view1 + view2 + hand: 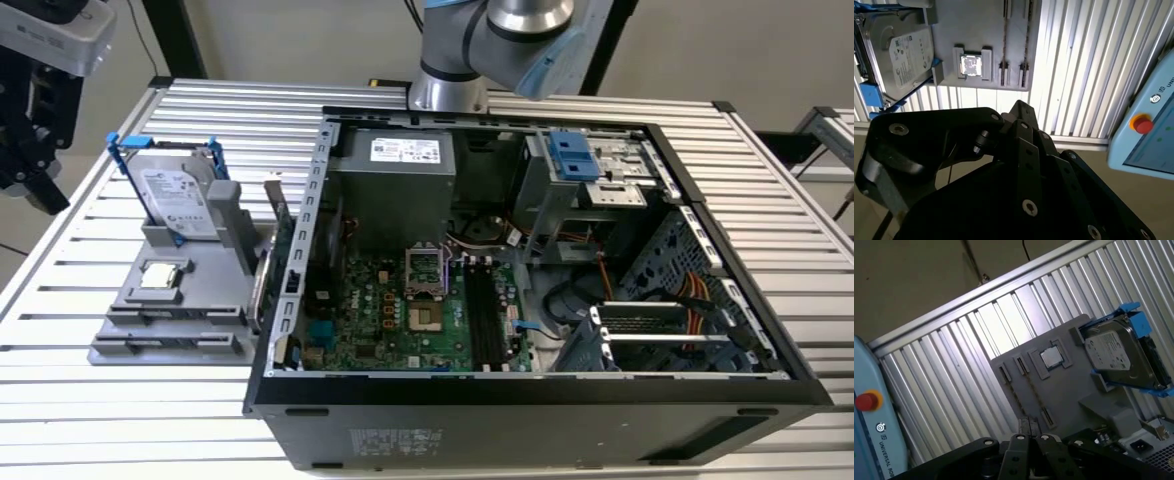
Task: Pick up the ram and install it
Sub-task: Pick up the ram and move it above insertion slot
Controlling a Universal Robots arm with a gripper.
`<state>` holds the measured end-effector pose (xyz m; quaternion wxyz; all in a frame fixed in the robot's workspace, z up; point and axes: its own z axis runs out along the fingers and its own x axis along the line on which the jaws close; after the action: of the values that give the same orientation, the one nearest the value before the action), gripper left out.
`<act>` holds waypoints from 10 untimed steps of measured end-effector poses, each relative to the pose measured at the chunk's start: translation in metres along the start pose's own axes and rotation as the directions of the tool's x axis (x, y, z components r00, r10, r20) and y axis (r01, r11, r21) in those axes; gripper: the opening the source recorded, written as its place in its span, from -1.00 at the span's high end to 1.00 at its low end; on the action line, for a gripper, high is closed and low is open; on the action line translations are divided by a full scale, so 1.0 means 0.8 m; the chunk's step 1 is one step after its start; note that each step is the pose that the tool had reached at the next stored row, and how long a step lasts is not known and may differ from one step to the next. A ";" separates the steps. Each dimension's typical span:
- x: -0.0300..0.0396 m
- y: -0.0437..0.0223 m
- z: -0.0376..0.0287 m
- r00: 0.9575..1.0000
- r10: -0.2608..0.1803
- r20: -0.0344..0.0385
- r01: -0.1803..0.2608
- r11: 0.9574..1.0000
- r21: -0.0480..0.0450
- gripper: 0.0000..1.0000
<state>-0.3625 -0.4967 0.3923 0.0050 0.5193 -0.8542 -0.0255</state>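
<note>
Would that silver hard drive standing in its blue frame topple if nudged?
Probably heavy for its size: the hard drive looks like solid metal. Standing on edge in the gray holder, it might tip from a sideways push, though the holder's supports likely steady it.

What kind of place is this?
Likely a robotics lab bench for PC assembly: open computer case on slatted metal table, parts fixture with hard drive, robot arm.
</note>
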 end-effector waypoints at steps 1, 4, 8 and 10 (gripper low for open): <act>0.0000 0.0000 0.0000 1.000 -0.003 0.000 0.003 1.000 0.000 1.00; 0.0000 0.0000 0.0000 1.000 -0.011 0.000 0.011 1.000 0.000 1.00; 0.0000 0.0000 0.0000 1.000 -0.024 -0.001 0.024 1.000 0.000 1.00; 0.0000 0.0000 0.0000 0.999 -0.032 -0.002 0.032 0.999 0.000 1.00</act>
<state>-0.3625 -0.4967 0.3923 0.0055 0.5328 -0.8458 -0.0252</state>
